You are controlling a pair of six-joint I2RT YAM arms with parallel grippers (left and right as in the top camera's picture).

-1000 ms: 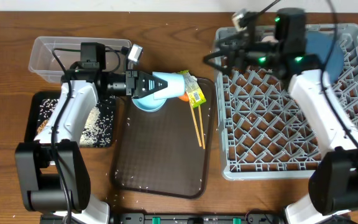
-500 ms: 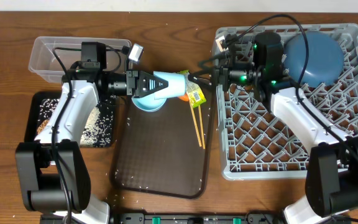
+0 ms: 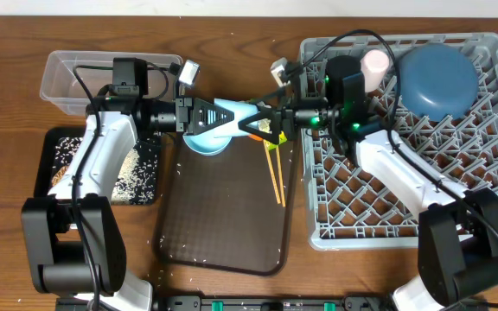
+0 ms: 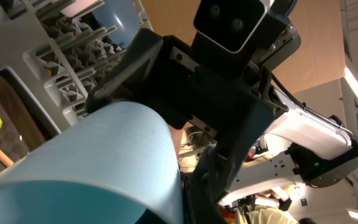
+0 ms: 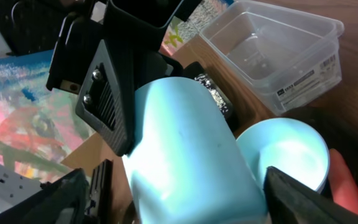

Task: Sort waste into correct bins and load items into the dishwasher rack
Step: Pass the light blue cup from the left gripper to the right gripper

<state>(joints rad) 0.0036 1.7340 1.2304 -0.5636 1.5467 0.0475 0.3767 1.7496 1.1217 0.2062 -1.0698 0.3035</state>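
The left gripper is closed firmly on the light-blue cup and holds it lying on its side in the air, with the cup pointing toward the right arm. The right gripper meets it from the other side. Its jaws stand wide, one finger on each side of the free end of the cup, and in the right wrist view a gap shows between these fingers and the cup wall, so it is not gripping. Just under the cup sits the small light-blue bowl, upright, at the top edge of the dark brown serving tray. Beside the bowl, under the right fingers, lie the orange carrot and the green-yellow wrapper, close together. The wooden chopsticks lie on the tray below the wrapper, almost parallel to each other. A few white grains are scattered along the lower edge of the tray. To the right stands the grey dishwasher rack. It carries the big blue plate-bowl in its far corner and the pink cup next to it. To the left of the tray are the clear plastic tub and, nearer the robot, the black tray with loose rice in it.
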